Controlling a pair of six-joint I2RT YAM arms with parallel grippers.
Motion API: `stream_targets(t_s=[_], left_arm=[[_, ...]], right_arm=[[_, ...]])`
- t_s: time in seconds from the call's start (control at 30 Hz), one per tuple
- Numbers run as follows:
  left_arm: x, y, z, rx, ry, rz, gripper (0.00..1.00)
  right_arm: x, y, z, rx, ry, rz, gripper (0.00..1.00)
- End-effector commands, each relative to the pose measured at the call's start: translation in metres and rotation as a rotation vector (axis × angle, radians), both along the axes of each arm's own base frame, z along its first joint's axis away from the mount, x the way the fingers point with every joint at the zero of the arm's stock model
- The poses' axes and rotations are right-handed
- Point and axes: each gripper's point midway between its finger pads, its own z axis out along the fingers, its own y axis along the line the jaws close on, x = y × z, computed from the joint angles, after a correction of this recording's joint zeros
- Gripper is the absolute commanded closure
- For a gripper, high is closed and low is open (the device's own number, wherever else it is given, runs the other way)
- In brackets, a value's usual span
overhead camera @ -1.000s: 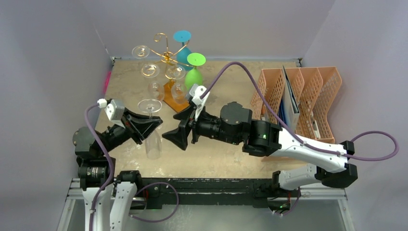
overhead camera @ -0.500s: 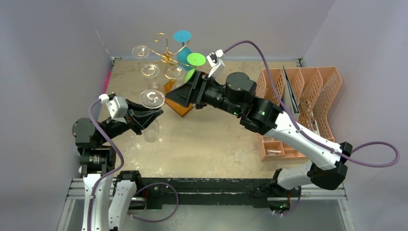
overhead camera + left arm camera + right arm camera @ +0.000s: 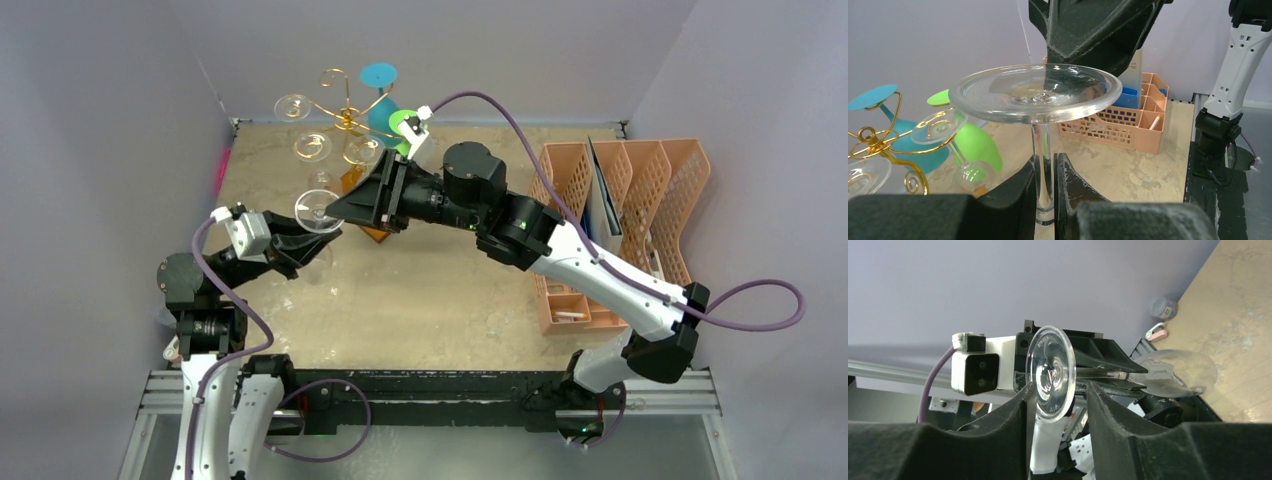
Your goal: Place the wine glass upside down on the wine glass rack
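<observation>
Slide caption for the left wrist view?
Left hand clamps the upside-down wine glass by its stem; right hand at its foot, wine glass rack at left.

My left arm: bent low, reaching forward. Gripper (image 3: 1048, 172) pinched tight on the wine glass (image 3: 1035, 92) stem.
My right arm: stretched leftward across the middle — gripper (image 3: 1058, 392) jaws parted.

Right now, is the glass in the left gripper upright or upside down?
Upside down: the wine glass has its foot disc on top, with the stem clamped below it by the left gripper.
</observation>
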Motion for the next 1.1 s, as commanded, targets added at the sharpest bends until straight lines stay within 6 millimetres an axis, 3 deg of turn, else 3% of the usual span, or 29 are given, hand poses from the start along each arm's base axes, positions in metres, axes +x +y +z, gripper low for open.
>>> stream_targets(t_s=[0.0, 0.23, 0.47, 0.57, 0.7, 0.77, 0.9, 1.07], left_arm=[[-0.007, -0.001, 0.007, 0.024, -0.101, -0.011, 1.00], [-0.009, -0.002, 0.004, 0.025, -0.090, -0.017, 1.00], [-0.012, -0.003, 0.003, 0.026, -0.043, -0.031, 1.00], [-0.011, -0.005, 0.005, 0.010, 0.003, -0.048, 0.90], [-0.009, -0.004, 0.004, -0.005, 0.075, -0.035, 0.70], [-0.002, 0.001, 0.003, -0.059, 0.167, 0.023, 0.61], [0.007, 0.012, -0.019, -0.117, 0.427, 0.151, 0.57], [-0.009, 0.010, -0.035, -0.160, 0.714, 0.171, 0.56]], right_arm=[[-0.010, 0.000, 0.017, 0.056, 0.034, 0.058, 0.59], [-0.011, 0.004, 0.011, 0.052, 0.063, 0.072, 0.70], [-0.005, 0.004, 0.010, 0.046, 0.068, 0.052, 0.90], [-0.002, 0.003, 0.009, 0.040, 0.068, 0.040, 1.00], [0.003, 0.003, 0.009, 0.041, 0.072, 0.028, 1.00], [0.006, 0.001, 0.008, 0.042, 0.071, 0.012, 1.00], [0.019, -0.009, -0.001, 0.019, 0.070, -0.057, 1.00], [0.038, -0.015, -0.017, -0.013, 0.079, -0.127, 1.00]])
